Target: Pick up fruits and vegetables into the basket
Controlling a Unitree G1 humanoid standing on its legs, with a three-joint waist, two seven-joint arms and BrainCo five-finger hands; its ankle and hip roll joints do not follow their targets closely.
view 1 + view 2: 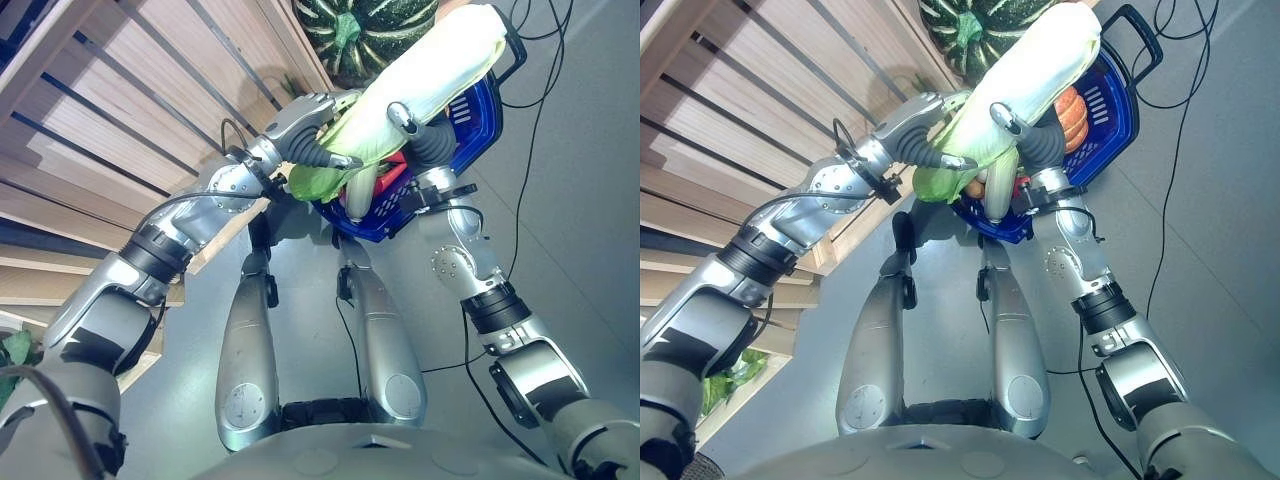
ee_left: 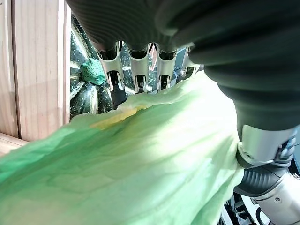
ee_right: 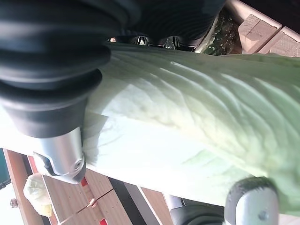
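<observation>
A: What is lying beyond the hands?
B: A slatted wooden shelf [image 1: 120,110] is standing to the left hand's outer side, and a big dark green striped pumpkin [image 1: 375,30] is sitting just past the fingertips of both hands.

A: And the basket?
B: The blue basket [image 1: 1110,110] is resting right under the right hand, with an orange vegetable [image 1: 1072,112] and something red inside it.

A: Where is the cabbage?
B: The long pale green napa cabbage [image 1: 430,70] is lying between the two hands, above the basket, its leafy end pointing toward the left hand.

A: How are the hands sitting on it?
B: The left hand [image 1: 305,125] is curling round the leafy end, fingers over it. The right hand [image 1: 1025,135] is gripping the middle, thumb wrapped across the leaves.
</observation>
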